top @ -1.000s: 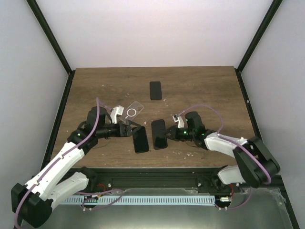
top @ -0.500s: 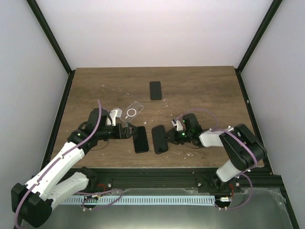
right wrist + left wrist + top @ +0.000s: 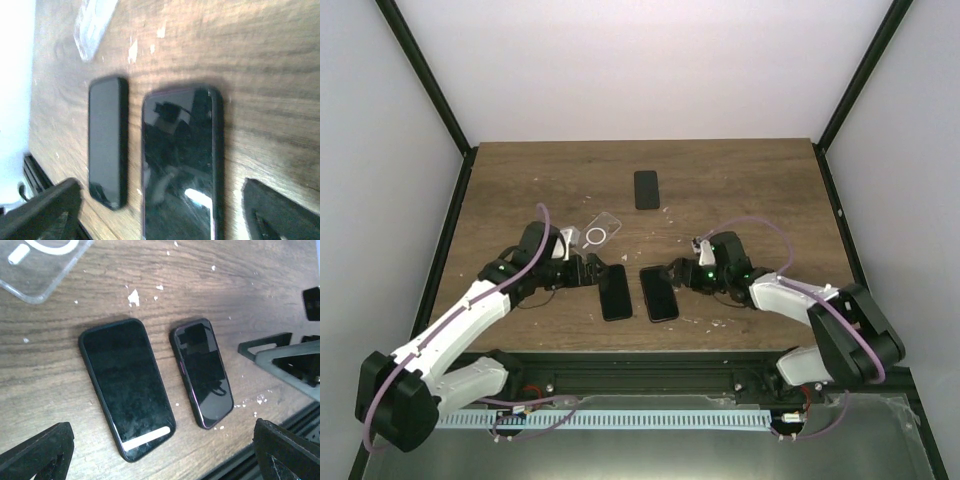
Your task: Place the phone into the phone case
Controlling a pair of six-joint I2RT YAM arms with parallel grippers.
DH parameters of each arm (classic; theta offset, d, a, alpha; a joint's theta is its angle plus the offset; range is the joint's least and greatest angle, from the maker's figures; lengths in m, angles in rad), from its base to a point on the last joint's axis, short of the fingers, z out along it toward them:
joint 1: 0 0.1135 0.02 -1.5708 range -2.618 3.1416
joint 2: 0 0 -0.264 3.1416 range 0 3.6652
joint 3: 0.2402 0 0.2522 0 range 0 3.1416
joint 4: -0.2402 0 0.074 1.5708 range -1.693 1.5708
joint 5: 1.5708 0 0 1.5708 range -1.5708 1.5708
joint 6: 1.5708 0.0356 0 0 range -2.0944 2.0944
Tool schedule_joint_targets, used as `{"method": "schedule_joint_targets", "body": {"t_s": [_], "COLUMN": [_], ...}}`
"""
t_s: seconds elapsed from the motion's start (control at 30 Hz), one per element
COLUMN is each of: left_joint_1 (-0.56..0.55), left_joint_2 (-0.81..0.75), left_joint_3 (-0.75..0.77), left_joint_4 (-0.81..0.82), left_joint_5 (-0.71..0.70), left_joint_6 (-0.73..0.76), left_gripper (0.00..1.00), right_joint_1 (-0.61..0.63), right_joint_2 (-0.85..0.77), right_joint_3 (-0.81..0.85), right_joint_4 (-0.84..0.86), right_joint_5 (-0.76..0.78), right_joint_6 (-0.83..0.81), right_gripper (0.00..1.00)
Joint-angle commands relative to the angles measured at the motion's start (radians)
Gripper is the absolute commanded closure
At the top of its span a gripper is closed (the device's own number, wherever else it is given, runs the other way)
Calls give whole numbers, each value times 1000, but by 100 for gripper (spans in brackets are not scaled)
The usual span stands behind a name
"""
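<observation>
A glossy black phone [image 3: 658,293] [image 3: 202,372] [image 3: 180,165] with a purple edge lies flat on the table, screen up. Just left of it, and apart from it, lies a second glossy black phone of about the same size. My right gripper [image 3: 682,275] [image 3: 161,200] is open at the first phone's right end, with one finger on each side of the phone and neither touching it. My left gripper [image 3: 588,272] [image 3: 162,440] is open and holds nothing. It hovers at the left of the second phone, and both phones show between its fingers.
A clear case [image 3: 603,230] [image 3: 40,265] with a white ring lies behind the left phone. Another black slab [image 3: 646,189] lies farther back at mid-table. White crumbs dot the wood. The table's front rail [image 3: 650,365] runs close below both devices.
My right gripper has gone from shut to open and let go of the phone, which now lies flat beside the other phone. The left arm has shifted slightly forward.
</observation>
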Motion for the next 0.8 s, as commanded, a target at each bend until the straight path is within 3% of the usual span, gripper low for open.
{"method": "schedule_joint_targets", "body": {"t_s": [0.0,0.07,0.2,0.33,0.47,0.77], "left_joint_1": [17,43,88,92,93,93], "left_joint_2": [35,54,63,50,35,-73], "left_joint_3": [52,61,59,55,40,-73], "left_joint_4": [35,52,84,75,49,97], "left_joint_5": [-57,-54,13,-8,-22,114], "left_joint_6": [19,9,-13,1,7,-36], "left_gripper": [1,2,3,3,3,4], "right_joint_1": [-5,-5,-5,-6,-5,-2], "right_joint_2": [-59,-51,27,117,279,578], "right_joint_3": [89,120,235,333,493,826], "right_joint_4": [-82,-98,-140,-145,-207,-280], "right_joint_5": [115,170,292,396,473,597], "right_joint_6": [-45,-66,-86,-93,-115,-139], "right_gripper": [4,0,0,0,0,0]}}
